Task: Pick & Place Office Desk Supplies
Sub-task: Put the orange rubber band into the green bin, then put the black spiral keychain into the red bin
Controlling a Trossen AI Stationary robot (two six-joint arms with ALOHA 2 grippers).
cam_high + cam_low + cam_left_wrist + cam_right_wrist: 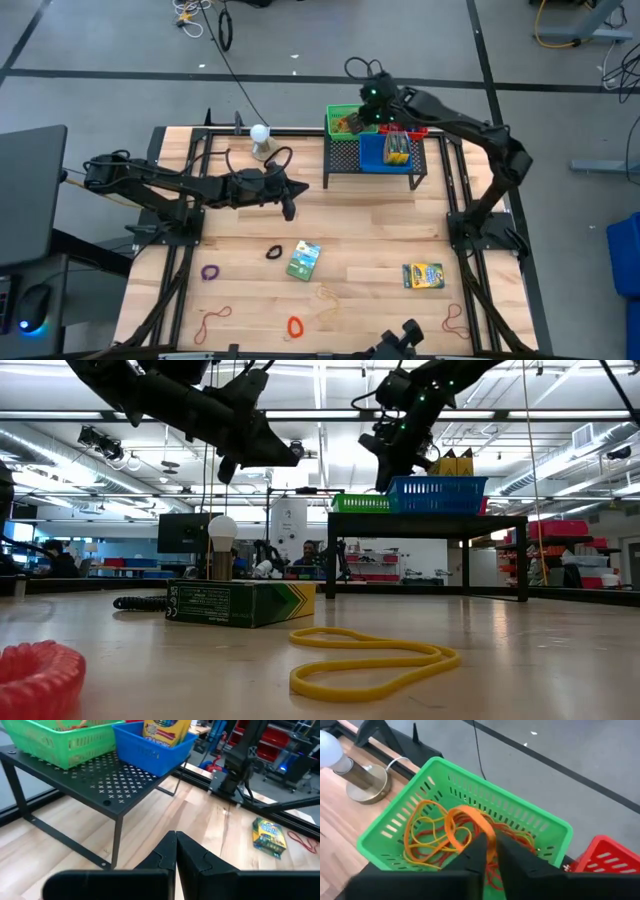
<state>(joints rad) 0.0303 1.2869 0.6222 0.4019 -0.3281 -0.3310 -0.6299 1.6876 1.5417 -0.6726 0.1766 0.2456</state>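
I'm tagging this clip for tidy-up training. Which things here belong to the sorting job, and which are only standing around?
Job:
green crayon box
yellow crayon box
purple loop
orange band between the right gripper's jaws
green basket
blue basket

Standing around:
white bulb on its stand
black mesh rack
left gripper, waiting empty

Jaws pinch orange band [470,822] over green basket [530,820].
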